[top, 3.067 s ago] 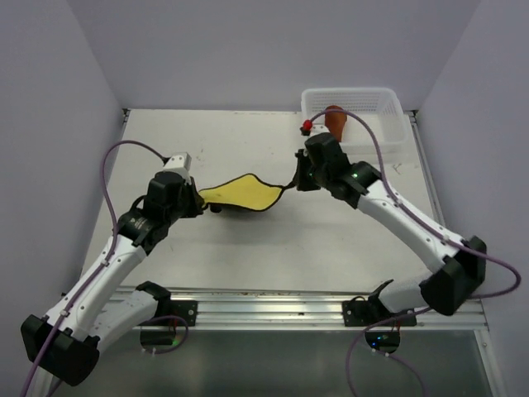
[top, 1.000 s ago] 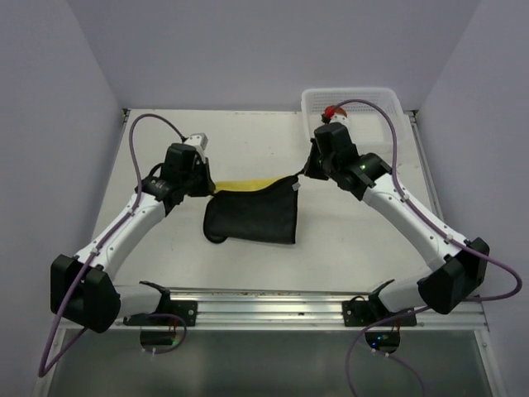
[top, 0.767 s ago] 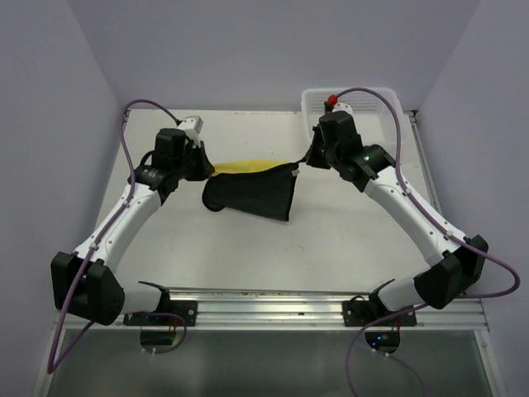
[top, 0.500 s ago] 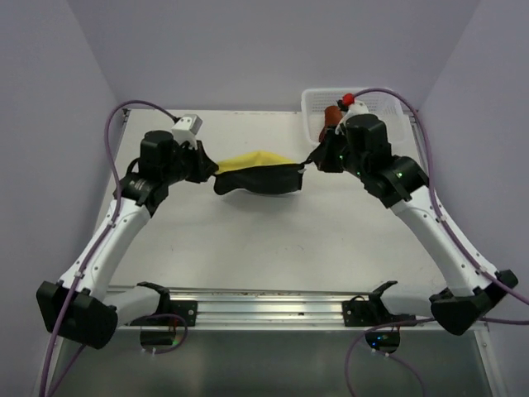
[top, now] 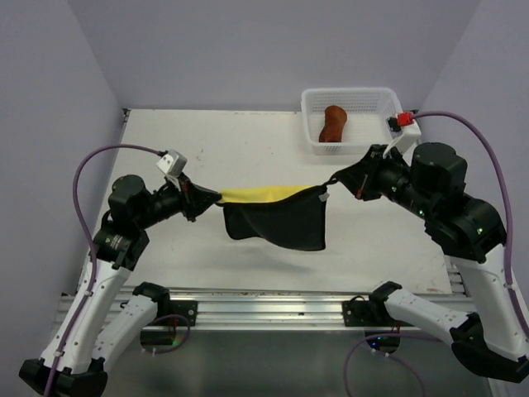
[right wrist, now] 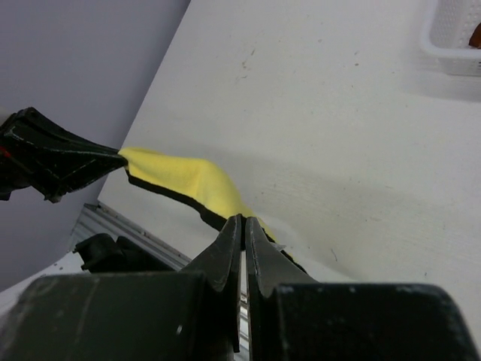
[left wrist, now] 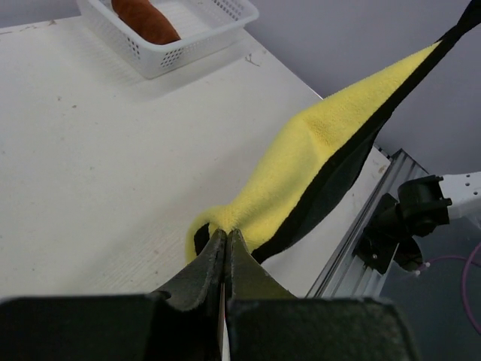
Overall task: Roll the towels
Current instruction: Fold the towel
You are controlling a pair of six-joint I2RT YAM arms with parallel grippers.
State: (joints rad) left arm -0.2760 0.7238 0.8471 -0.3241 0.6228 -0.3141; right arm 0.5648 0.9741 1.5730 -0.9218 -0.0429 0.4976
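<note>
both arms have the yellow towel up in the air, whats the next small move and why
Probably lower both together to lay the yellow towel flat on the table. The left gripper and right gripper each pinch a corner, and it hangs stretched between them; rolling likely needs it spread flat.

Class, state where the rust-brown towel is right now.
In the top view, the rust-brown towel lies inside the white basket at the far right corner of the table.
</note>
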